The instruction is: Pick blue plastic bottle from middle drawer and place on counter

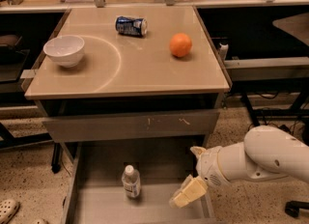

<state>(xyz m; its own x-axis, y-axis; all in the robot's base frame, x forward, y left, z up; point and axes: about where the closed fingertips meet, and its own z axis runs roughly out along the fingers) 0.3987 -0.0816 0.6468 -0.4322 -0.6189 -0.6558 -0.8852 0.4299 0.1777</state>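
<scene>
The blue plastic bottle point(131, 182), clear with a white cap, stands upright on the floor of the open middle drawer point(99, 206), left of centre. My gripper point(184, 175) is at the right side of the drawer, to the right of the bottle and apart from it, fingers spread and empty. One cream finger point(187, 193) points down-left toward the drawer floor. The white arm reaches in from the right. The tan counter point(145, 66) lies above the drawer.
On the counter are a white bowl point(64, 50) at left, a blue-and-silver can point(131, 25) lying at the back, and an orange point(180, 45) at right. A closed grey drawer front point(130, 124) with scratches sits above the open drawer. A shoe point(7, 211) lies on the floor at left.
</scene>
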